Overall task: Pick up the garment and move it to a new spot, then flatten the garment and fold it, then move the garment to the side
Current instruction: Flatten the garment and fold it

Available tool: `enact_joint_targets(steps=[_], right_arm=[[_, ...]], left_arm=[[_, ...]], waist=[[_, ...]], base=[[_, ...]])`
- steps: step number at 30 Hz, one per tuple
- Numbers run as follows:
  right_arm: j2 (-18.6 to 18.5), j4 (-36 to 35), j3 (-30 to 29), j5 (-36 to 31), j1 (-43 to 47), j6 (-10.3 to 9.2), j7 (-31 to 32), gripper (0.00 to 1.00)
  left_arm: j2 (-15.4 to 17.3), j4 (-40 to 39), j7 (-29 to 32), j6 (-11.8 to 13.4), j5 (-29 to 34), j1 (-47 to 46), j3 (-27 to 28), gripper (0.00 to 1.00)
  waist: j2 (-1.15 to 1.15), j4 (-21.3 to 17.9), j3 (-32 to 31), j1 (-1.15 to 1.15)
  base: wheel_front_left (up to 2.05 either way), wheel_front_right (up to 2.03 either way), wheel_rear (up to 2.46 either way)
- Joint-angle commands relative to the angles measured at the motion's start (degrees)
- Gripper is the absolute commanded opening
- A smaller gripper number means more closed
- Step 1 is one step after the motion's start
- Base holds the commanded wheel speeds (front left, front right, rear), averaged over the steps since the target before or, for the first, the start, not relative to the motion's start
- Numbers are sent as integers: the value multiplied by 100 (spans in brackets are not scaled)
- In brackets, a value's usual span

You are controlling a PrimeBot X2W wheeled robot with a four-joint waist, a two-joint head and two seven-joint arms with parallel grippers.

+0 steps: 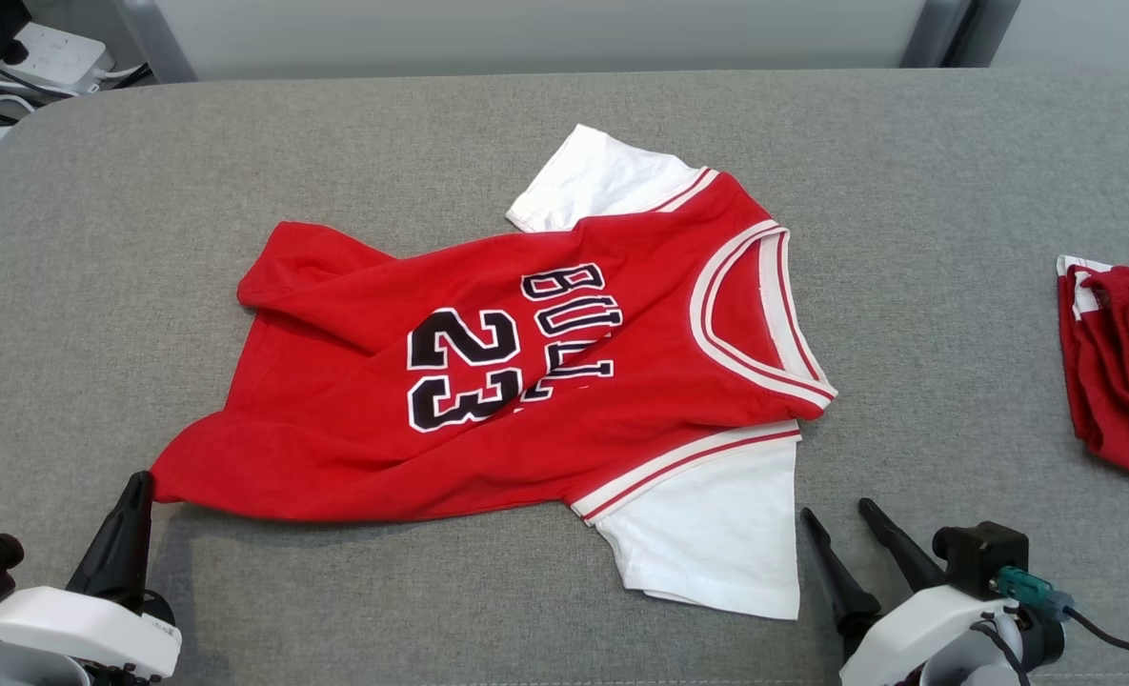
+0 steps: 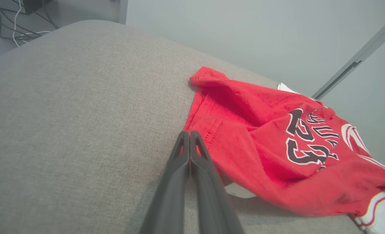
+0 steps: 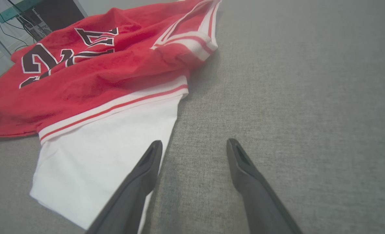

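Note:
The garment [image 1: 526,381] is a red jersey with white sleeves and a black "23", spread crumpled across the middle of the grey table [image 1: 126,238]. My left gripper [image 1: 140,479] is shut at the lower left, its tips pinching the jersey's near hem corner. In the left wrist view, the left gripper [image 2: 189,132] has its fingers pressed together, with the garment's hem corner pinched between them. My right gripper [image 1: 833,511] stands open beside the near white sleeve. In the right wrist view, the right gripper [image 3: 195,143] frames bare table, one finger over the sleeve [image 3: 108,146] edge.
A second red and white cloth [image 1: 1121,372] lies bunched at the table's right edge. A power strip and cables [image 1: 21,57] sit on the floor beyond the far left corner. Bare grey table surrounds the jersey on all sides.

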Motion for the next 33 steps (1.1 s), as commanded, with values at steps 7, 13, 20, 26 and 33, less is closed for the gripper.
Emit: enact_joint_targets(steps=[7, 13, 20, 26, 33], right_arm=[[-125, -184, 473, 252, 130, 23, -77, 100], [-468, -377, 1065, 601, 246, 23, -61, 100], [-744, -372, 1632, 791, 186, 23, -54, 100], [-871, -141, 2102, 913, 41, 23, -56, 61], [-841, -88, 2089, 951, 14, 23, -51, 0]], left_arm=[[154, -165, -60, 2, 105, -35, 276, 0], [117, -157, -60, 2, 117, -7, 256, 0], [67, -136, -60, 2, 127, -15, 222, 0], [15, -80, -60, 2, 146, -74, 112, 0], [-23, -87, -60, 2, 151, -99, 76, 0]], waist=[[0, 3, 4, 0], [0, -10, -11, 0], [0, -18, -33, 0], [0, 72, -39, 0], [0, 117, -56, 0]], base=[[0, 0, 0], [0, 0, 0], [0, 0, 0], [0, 0, 0], [0, 0, 0]])
